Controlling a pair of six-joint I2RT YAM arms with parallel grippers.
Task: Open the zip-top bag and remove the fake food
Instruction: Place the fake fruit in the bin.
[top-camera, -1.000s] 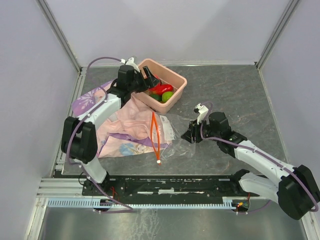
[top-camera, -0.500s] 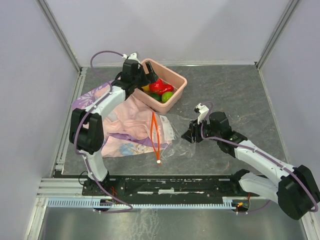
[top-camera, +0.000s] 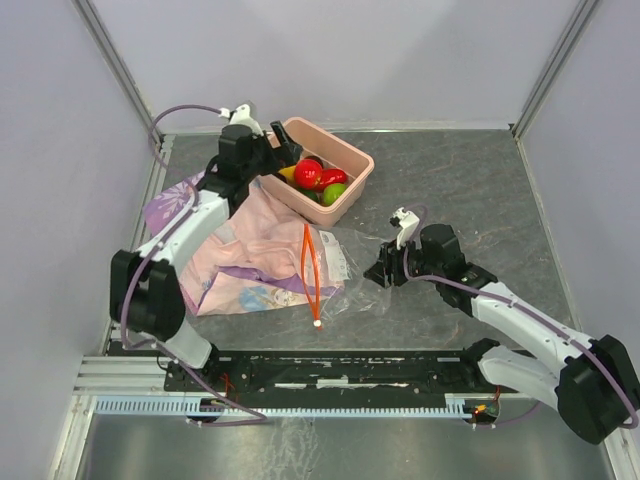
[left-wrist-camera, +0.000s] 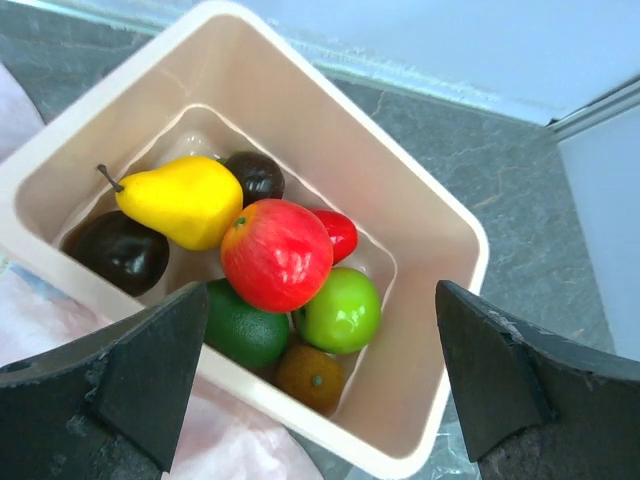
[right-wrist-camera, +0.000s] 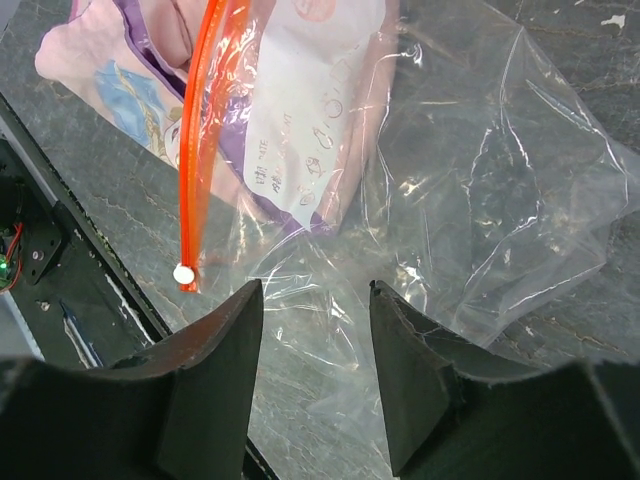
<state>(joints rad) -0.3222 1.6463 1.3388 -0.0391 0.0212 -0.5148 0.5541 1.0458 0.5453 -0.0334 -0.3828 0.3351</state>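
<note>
The fake food (top-camera: 315, 178) lies in a salmon-pink tub (top-camera: 352, 158). In the left wrist view I see a red apple (left-wrist-camera: 276, 254), a yellow pear (left-wrist-camera: 180, 200), a green apple (left-wrist-camera: 342, 310) and dark pieces. My left gripper (top-camera: 283, 158) (left-wrist-camera: 320, 295) hangs open over the tub's near-left rim, holding nothing. The zip-top bag (top-camera: 345, 272) (right-wrist-camera: 480, 200) lies flat, partly on a printed cloth. Its orange zip strip (right-wrist-camera: 200, 130) ends at a white slider (right-wrist-camera: 183, 272). No fruit shows inside it. My right gripper (top-camera: 380, 270) (right-wrist-camera: 315, 290) is open just above the bag's clear plastic.
The pink-and-purple printed cloth (top-camera: 230, 250) spreads left of the bag and under the tub's near side. The tub's rim (left-wrist-camera: 440, 220) stands close to the back wall. A black rail (top-camera: 330, 370) runs along the table's near edge, close to the slider.
My left gripper has opened fully and drawn back to the left of the tub. A red apple now lies on top of the fruit. The right arm has barely moved.
</note>
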